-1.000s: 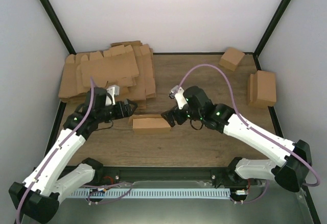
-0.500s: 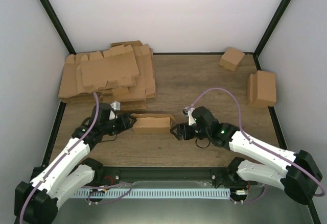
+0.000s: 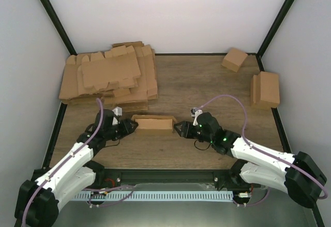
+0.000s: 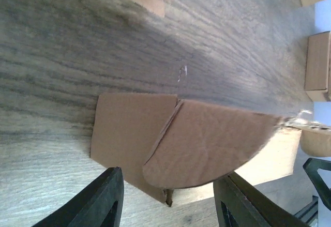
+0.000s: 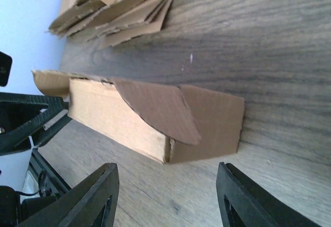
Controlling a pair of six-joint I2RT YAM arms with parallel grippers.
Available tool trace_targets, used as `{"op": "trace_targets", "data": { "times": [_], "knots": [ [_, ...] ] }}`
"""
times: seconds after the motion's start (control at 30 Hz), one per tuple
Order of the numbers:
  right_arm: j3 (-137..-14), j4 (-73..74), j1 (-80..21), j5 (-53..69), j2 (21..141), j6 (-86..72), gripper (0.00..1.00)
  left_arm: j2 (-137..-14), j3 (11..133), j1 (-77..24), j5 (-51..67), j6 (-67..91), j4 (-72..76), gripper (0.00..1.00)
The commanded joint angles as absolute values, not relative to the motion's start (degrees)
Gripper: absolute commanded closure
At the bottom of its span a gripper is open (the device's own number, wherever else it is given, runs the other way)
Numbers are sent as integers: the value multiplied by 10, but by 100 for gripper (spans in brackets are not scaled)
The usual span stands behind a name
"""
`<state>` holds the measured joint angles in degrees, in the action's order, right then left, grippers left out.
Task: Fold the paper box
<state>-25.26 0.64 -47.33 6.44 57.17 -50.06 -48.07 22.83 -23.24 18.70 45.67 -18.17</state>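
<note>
**Top external view.**
- Paper box (image 3: 153, 124): partly folded, lying on the table (image 3: 207, 87) lengthwise between the two sets of jaws.
- Left gripper (image 3: 132, 125): at the box's left end, jaws spread.
- Right gripper (image 3: 179, 129): at the box's right end, jaws spread.
- Pile of flat blanks (image 3: 108, 77): beyond the left jaws, close by.
- Small box (image 3: 234, 59) and larger folded box (image 3: 266, 89): far beyond the right jaws.

**Left wrist view.**
- Left gripper (image 4: 169, 180): fingers (image 4: 103, 201) set wide.
- Paper box (image 4: 207, 144): its end lies just ahead, the near corner reaching between the fingertips. A rounded flap lies over the end panel. Contact with either finger cannot be told.

**Right wrist view.**
- Right gripper (image 5: 166, 169): jaws spread wider than the box end, bare wood between.
- Paper box (image 5: 119, 116): just ahead of the fingertips, a rounded flap folded over its end.
- Left gripper (image 5: 39, 116): at the box's far end.
- Pile of flat blanks (image 5: 124, 4): far beyond.
</note>
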Motion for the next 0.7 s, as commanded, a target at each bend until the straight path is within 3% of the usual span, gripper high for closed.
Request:
{"op": "trace_targets", "data": {
  "times": [0.0,0.27,0.67],
  "knots": [
    [-273,-38,-470,39,588,-505,46,-463,217,-233,173,460,-130,50],
    [-282,-73,-471,44,645,-508,51,-501,206,-232,191,466,-86,54],
    [-302,-81,-468,34,696,-500,71,-544,196,-233,208,463,-63,64]
  ]
}}
